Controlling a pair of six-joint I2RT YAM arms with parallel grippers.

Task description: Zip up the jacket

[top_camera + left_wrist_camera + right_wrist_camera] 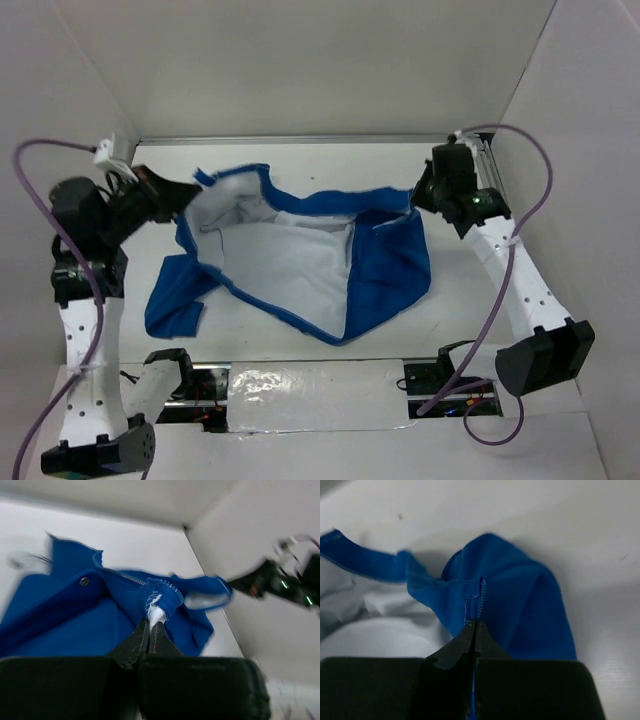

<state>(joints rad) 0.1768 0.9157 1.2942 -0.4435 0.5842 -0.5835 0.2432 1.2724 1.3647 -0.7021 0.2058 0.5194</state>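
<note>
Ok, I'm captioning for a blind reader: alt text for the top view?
A blue jacket lies open, white lining up, on a white table. Its far edge is stretched between the left gripper and the right gripper, each pinched shut on the fabric.

The left arm point(85, 340) and right arm point(520, 282) are white with black joints. Purple cables point(547, 185) loop along both.

No readable text, label, brand, number or sign in any view
</note>
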